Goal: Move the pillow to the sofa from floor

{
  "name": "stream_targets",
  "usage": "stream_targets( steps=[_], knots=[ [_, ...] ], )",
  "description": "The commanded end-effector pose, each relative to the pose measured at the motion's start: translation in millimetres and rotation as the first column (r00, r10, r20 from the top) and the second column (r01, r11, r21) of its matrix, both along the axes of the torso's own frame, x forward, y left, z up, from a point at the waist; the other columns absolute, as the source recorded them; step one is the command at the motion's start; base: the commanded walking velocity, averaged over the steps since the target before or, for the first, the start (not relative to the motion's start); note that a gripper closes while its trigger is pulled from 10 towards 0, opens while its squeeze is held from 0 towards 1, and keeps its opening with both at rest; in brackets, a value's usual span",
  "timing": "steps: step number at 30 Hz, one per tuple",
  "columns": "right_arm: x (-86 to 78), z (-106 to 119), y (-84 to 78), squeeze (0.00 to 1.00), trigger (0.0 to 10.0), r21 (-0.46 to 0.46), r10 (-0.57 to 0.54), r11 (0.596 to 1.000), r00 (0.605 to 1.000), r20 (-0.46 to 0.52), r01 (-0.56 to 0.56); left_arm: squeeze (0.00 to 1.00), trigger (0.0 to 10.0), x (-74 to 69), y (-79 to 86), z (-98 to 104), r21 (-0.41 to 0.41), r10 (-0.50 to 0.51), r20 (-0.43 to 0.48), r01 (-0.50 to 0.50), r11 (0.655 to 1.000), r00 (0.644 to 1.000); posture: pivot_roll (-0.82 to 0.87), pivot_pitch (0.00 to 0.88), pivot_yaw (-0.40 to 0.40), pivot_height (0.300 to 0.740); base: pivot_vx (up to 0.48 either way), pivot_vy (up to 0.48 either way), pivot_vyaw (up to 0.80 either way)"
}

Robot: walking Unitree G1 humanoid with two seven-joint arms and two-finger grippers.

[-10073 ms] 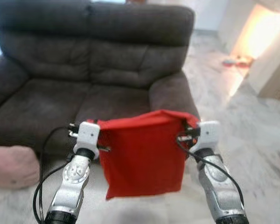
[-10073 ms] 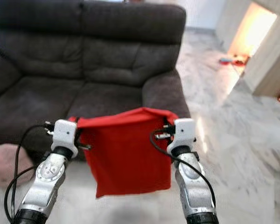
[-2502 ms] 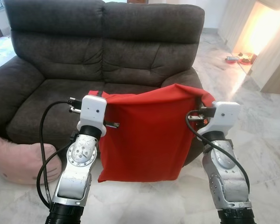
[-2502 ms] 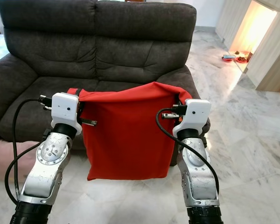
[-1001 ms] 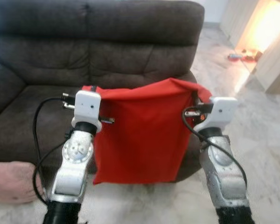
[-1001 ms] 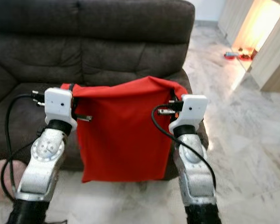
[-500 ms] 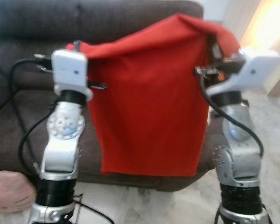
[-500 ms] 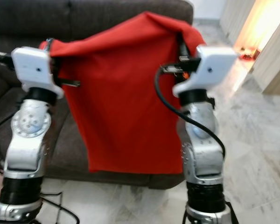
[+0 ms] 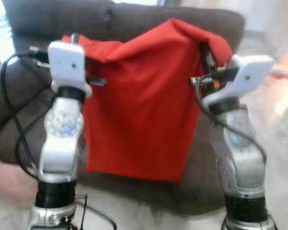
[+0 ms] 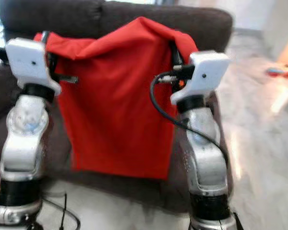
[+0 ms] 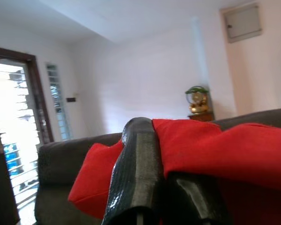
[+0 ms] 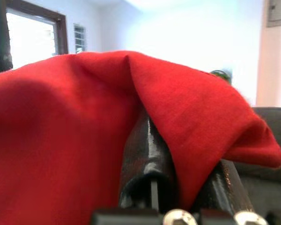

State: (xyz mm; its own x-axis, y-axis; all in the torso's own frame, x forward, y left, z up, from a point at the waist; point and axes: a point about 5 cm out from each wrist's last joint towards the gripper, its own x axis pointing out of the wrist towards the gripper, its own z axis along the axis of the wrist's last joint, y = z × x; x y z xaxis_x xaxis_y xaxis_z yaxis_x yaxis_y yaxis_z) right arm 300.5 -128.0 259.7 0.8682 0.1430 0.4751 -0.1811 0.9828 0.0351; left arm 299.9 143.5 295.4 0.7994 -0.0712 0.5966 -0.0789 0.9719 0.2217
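The pillow (image 9: 144, 100) is matt red cloth; the sofa (image 9: 134, 21) looks like rough dark fabric; the floor (image 10: 264, 143) is glossy marble.

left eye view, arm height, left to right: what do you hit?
Left claw on the pillow's corner -> red pillow hanging in front of the sofa -> right claw on the other corner.
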Motion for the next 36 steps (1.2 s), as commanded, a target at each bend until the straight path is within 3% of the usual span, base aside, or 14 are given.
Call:
stream_targets(
  steps=[1, 7, 22, 26, 29, 31, 36],
  knots=[
    [-7.1, 20.1, 4.7, 0.0, 10.0, 0.017, 0.02, 1.0, 0.995, 0.101, -0.022, 0.0, 10.0, -9.4, -0.4, 15.1, 0.014, -0.004, 0.09, 0.003, 1.0, 0.996, 0.07, 0.019, -0.06, 0.74, 0.341, 0.0, 0.0],
    [-3.4, 15.0, 0.3, 0.0, 10.0, 0.028, -0.017, 0.999, 0.998, 0.062, 0.015, 0.0, 10.0, -8.7, 0.4, 14.1, 0.015, -0.004, 0.082, 0.003, 1.0, 0.997, 0.07, 0.018, -0.061, 0.74, 0.336, 0.0, 0.0],
    [-0.8, 11.5, -0.6, 0.0, 10.0, 0.035, -0.03, 0.999, 0.999, 0.041, 0.028, 0.0, 10.0, -8.1, 3.4, 12.0, 0.023, 0.005, 0.076, -0.007, 1.0, 0.997, 0.08, 0.013, -0.063, 0.74, 0.337, 0.0, -0.75],
    [-0.5, 11.5, -0.7, 0.0, 10.0, 0.025, -0.034, 0.999, 0.998, 0.046, 0.033, 0.0, 10.0, -6.9, 3.7, 9.1, 0.028, 0.008, 0.062, -0.01, 1.0, 0.998, 0.08, 0.012, -0.064, 0.74, 0.324, 0.0, 0.0],
    [0.7, 8.9, 1.5, 0.0, 10.0, 0.013, -0.025, 1.0, 0.999, 0.033, 0.025, 0.0, 10.0, -0.1, -2.1, -3.6, 0.083, -0.032, -0.032, 0.034, 0.996, 0.999, 0.08, 0.01, -0.064, 0.74, 0.0, 0.0, 0.0],
    [1.4, 5.0, 4.7, 0.0, 10.0, -0.001, -0.014, 1.0, 1.0, 0.016, 0.014, 0.0, 10.0, 9.0, -12.0, -31.8, 0.178, -0.074, -0.224, 0.116, 0.977, 0.972, 0.08, 0.008, -0.065, 0.74, 0.0, 0.0, 0.0],
    [2.3, -0.5, 7.6, 0.0, 10.0, -0.029, 0.002, 1.0, 1.0, -0.015, -0.002, 0.0, 10.0, 7.3, -22.2, -51.3, 0.26, -0.115, -0.329, 0.207, 0.943, 0.937, 0.08, 0.013, -0.066, 0.74, 0.0, 0.0, 0.0]
  ],
)
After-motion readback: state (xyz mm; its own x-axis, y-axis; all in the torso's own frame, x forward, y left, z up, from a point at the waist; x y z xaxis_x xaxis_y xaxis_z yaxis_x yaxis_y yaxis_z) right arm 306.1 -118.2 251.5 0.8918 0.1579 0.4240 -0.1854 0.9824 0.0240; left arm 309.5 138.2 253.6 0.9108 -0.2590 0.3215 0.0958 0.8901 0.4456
